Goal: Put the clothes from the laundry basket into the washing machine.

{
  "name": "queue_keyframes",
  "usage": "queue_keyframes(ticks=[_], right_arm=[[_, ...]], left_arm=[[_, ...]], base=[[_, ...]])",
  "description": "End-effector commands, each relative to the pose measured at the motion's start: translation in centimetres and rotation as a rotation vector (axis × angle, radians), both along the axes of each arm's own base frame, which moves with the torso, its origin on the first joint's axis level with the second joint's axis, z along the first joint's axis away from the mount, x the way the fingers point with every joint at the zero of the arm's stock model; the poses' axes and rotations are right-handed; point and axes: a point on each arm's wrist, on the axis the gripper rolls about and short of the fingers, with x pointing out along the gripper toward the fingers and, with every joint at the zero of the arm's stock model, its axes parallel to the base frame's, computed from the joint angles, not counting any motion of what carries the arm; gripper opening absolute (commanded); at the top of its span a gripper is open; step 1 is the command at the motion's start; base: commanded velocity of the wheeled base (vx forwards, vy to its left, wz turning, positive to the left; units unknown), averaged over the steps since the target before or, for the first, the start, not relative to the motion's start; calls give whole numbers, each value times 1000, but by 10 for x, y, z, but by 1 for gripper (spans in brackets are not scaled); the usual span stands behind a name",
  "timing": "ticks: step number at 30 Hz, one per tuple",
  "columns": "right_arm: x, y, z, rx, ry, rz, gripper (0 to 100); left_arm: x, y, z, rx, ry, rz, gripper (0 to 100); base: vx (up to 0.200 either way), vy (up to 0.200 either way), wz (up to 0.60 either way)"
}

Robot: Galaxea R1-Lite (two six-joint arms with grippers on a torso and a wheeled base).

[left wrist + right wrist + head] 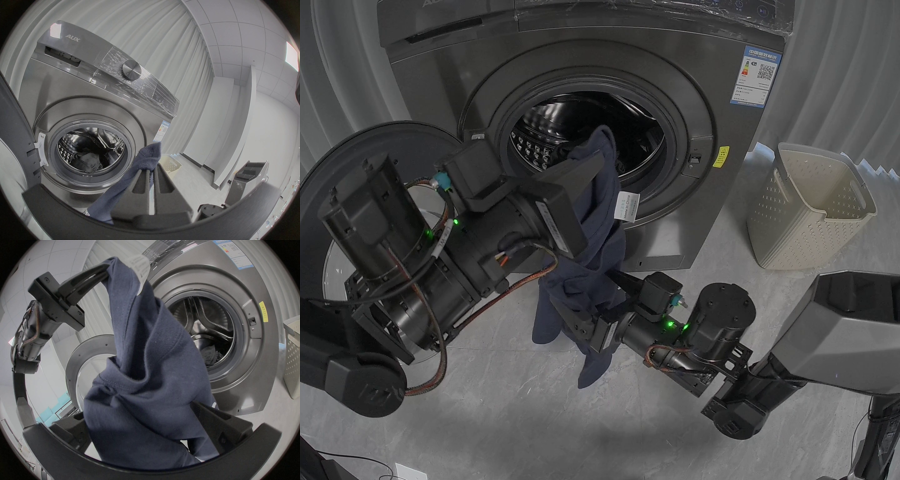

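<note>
At the washing machine [700,81] mouth, your left claw [597,157] pinched the garment [594,250] high — likely to clear its rim — right claw [140,415] spread below.

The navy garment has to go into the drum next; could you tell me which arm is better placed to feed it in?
Probably the left: the left gripper pinches the top of the navy garment just in front of the drum opening, while the right gripper sits lower, by the hanging part.
</note>
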Motion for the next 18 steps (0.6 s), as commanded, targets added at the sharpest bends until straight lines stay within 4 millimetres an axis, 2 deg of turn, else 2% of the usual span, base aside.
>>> queue_keyframes(ticks=[1,8,18], right_arm=[[14,16,-11,12,-11,-3,100],[45,28,-9,59,-57,-47,100],[78,21,-11,69,-70,-156,100]], left_arm=[[-2,-1,1,-2,-2,-6,0],[-7,0,4,-11,-6,-11,0],[-7,1,4,-14,-7,-4,0]], base=[[0,0,0],[0,0,0],[0,0,0]])
